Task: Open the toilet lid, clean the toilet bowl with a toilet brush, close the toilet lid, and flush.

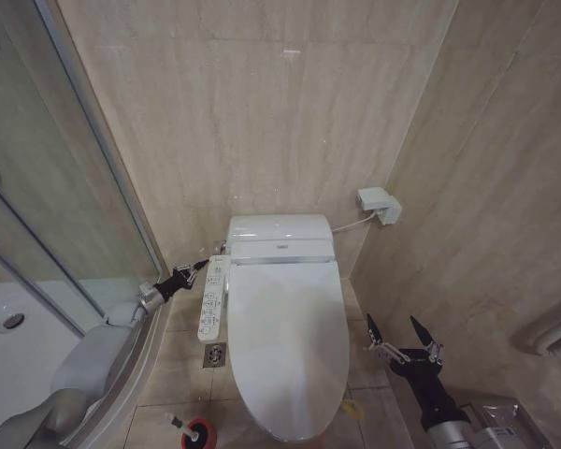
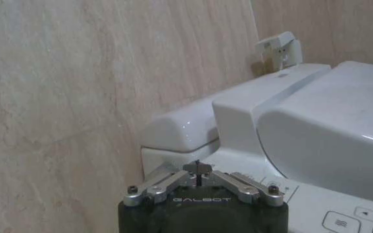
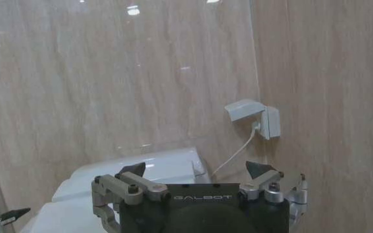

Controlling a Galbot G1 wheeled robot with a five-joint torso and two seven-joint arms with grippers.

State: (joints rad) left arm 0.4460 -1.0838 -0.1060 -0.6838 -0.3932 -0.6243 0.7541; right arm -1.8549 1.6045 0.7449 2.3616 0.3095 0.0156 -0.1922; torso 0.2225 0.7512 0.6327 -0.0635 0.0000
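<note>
The toilet lid (image 1: 285, 341) lies shut, and the toilet bowl is hidden beneath it. A yellowish band (image 1: 352, 409) shows at its front right edge. My left gripper (image 1: 202, 266) is shut and hovers at the toilet's rear left corner, just above the top of the side control panel (image 1: 212, 297). In the left wrist view its fingertips (image 2: 199, 169) meet in front of the rear housing (image 2: 180, 128). My right gripper (image 1: 394, 325) stands open and holds nothing, to the right of the lid above the floor. The toilet brush (image 1: 178, 422) rests in its red holder (image 1: 198, 435) at the front left.
A curved glass shower screen (image 1: 75, 206) and white shower tray (image 1: 19, 327) close off the left. Tiled walls stand behind and to the right, with a white socket box (image 1: 379, 204) and cable. A floor drain (image 1: 214, 354) lies left of the toilet.
</note>
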